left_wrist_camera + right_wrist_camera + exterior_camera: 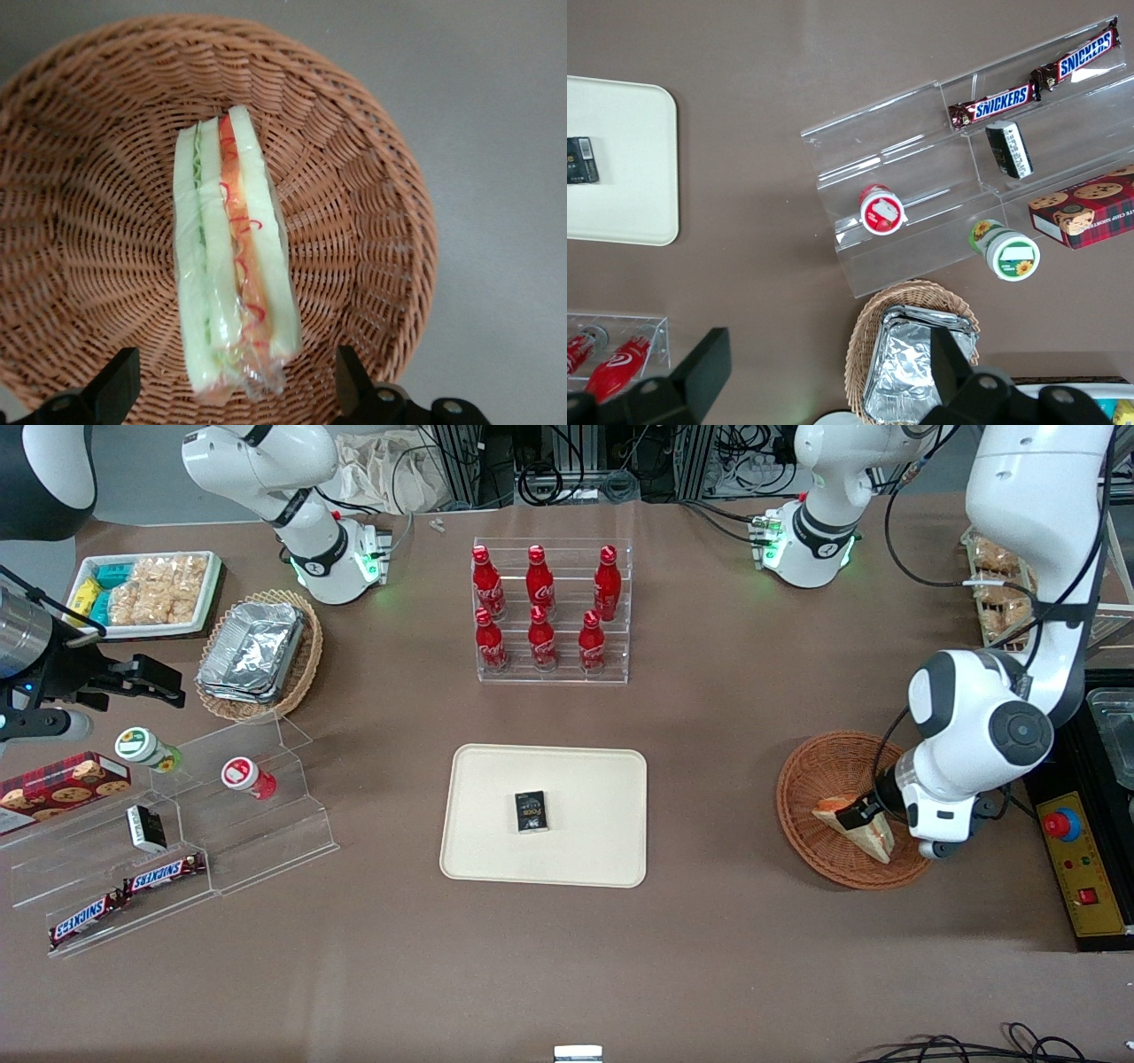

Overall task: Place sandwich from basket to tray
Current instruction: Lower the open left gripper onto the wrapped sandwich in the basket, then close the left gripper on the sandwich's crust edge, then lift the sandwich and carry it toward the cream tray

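— Reaching for the pick, by my reading: the white left arm's hand hangs low over the round reddish-brown wicker basket, and the wrapped triangular sandwich of white bread with orange-red and green filling lies in that basket, not yet lifted.

— Is the hand on it?

— Not that I can see. From the wrist camera the two dark fingertips stand spread, one on each side of the sandwich's near end, with a gap showing on both sides. The basket's woven wall rings it all round.

— So what does the next move call for?

— Likely a little more descent so the fingers straddle the bread faces, then a gentle squeeze; the clear wrap looks slick and the bread soft, so too hard a pinch would crush it. After that, a lift clear of the rim and a carry toward the parked arm's end, to the flat cream-beige rectangular tray in the middle of the counter.

— Anything on the tray?

— A small dark box near its centre; the bare area around it seems the safer spot to set down.

— And the arm's pose?

— Elbow high, the forearm folded down, and the wrist bent so the hand points into the basket.
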You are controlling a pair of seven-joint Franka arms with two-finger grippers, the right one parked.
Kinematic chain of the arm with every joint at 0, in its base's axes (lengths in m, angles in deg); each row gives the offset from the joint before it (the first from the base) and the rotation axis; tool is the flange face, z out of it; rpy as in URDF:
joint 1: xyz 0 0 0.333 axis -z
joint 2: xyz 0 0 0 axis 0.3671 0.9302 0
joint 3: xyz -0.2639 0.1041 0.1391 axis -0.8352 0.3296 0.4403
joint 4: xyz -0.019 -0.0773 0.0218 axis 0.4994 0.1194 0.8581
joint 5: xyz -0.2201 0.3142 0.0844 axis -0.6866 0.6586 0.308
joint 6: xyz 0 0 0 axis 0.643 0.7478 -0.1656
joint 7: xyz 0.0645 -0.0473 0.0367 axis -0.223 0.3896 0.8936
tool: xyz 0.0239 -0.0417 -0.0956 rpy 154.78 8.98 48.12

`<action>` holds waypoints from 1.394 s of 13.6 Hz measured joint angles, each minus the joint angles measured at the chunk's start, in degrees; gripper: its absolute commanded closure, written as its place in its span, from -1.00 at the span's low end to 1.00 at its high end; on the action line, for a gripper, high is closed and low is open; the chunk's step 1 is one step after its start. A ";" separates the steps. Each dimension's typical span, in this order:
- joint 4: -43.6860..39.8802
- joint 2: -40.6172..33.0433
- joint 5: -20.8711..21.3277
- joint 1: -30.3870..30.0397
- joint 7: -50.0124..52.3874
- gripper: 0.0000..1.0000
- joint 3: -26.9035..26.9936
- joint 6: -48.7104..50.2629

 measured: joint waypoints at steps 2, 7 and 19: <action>0.00 0.70 0.00 -0.02 0.68 -0.88 0.35 -1.28; -0.22 1.17 1.89 -0.09 2.68 -0.13 1.41 -2.77; -20.69 -1.75 2.70 0.14 2.40 0.82 0.04 29.74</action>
